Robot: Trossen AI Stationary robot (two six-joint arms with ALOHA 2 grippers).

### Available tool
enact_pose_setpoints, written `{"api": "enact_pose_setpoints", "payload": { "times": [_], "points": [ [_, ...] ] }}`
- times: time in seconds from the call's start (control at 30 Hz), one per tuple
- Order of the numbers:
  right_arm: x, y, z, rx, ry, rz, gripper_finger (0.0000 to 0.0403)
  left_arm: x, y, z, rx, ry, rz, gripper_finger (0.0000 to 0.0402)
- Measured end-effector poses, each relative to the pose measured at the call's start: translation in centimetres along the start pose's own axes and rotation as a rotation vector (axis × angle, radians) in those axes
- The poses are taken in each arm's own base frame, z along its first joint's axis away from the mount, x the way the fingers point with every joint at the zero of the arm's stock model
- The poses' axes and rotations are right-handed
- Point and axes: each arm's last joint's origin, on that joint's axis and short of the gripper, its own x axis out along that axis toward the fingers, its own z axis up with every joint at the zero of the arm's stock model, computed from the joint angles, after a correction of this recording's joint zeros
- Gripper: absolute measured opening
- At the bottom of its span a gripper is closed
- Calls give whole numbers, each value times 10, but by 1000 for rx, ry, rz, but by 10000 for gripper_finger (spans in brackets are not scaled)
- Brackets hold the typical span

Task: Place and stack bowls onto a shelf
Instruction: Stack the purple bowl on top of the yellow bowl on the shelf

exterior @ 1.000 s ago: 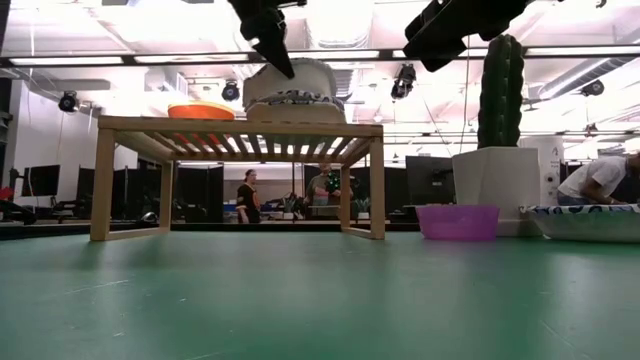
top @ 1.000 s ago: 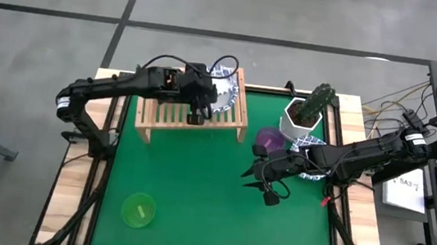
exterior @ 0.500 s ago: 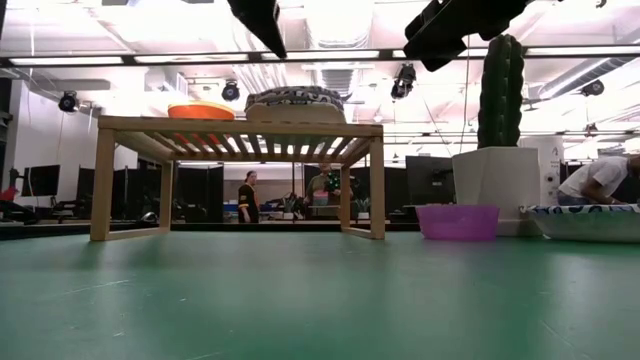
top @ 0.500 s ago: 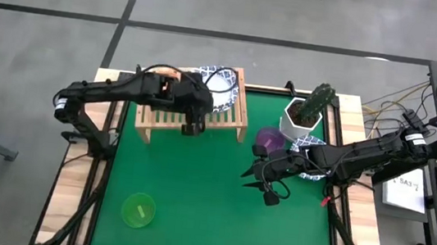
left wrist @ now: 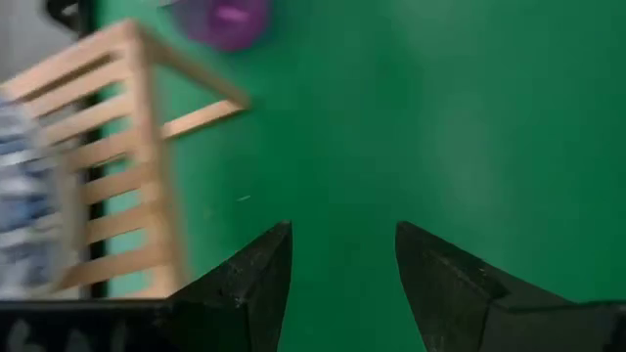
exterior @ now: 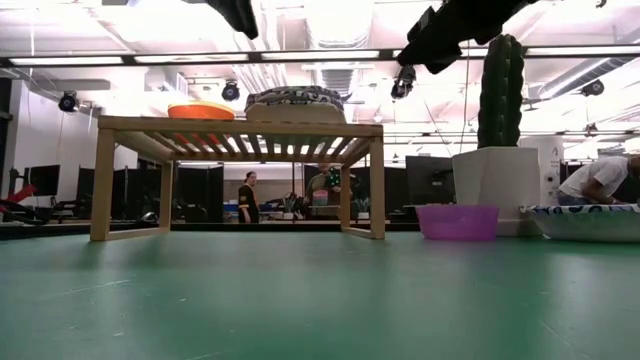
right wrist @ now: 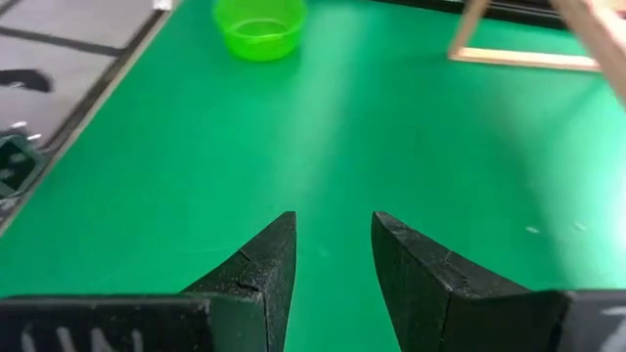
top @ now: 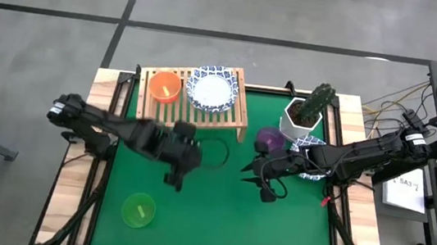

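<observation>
Your low light wooden slatted shelf (top: 196,103) sits at the table's far edge; on it you have a small orange-red plastic bowl (top: 165,87) beside a wide blue-and-white patterned bowl (top: 211,88), whose stack depth you cannot judge from above; your left gripper (top: 176,175) hangs over the green mat in front of the shelf, fingers (left wrist: 256,274) slightly apart, holding nothing; your right gripper (top: 267,191) hovers mid-mat, less widely parted and empty; the small purple plastic bowl (top: 269,137) lies partly under that arm; another patterned bowl (exterior: 590,221) is mostly hidden; the small green plastic bowl (top: 139,210) sits near the front.
</observation>
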Motion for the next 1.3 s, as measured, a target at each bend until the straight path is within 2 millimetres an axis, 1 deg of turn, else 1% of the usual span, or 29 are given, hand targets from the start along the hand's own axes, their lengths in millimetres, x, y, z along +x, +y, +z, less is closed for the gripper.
{"api": "enact_pose_setpoints", "payload": {
  "times": [0.1,0.17,0.23,0.3,0.43,0.63,0.8,0.97,1.1,1.3],
  "points": [
    [1,-1,-3,27,10,-43,125,5,-25,-6,45,-9,-31,166],
    [2,-3,-5,57,17,-67,125,7,-37,-11,56,-11,-47,166],
    [2,-5,-7,94,24,-79,125,6,-44,-16,47,-24,-55,166],
    [3,-7,-10,130,33,-89,125,4,-47,-22,29,-46,-60,164],
    [4,-11,-18,210,73,-174,125,0,-44,-38,-26,-123,-51,157],
    [-1,-22,-39,362,244,-358,125,-5,-36,-66,-120,-311,-30,148],
    [-3,-32,-57,411,378,-418,125,-7,-32,-82,-193,-465,-35,146],
    [1,-41,-76,383,459,-444,125,-7,-31,-91,-222,-530,-44,146],
    [8,-49,-85,377,504,-464,125,-8,-30,-92,-226,-537,-44,146],
    [27,-61,-95,359,544,-479,125,-6,-31,-91,-222,-529,-29,146]
  ]
}}
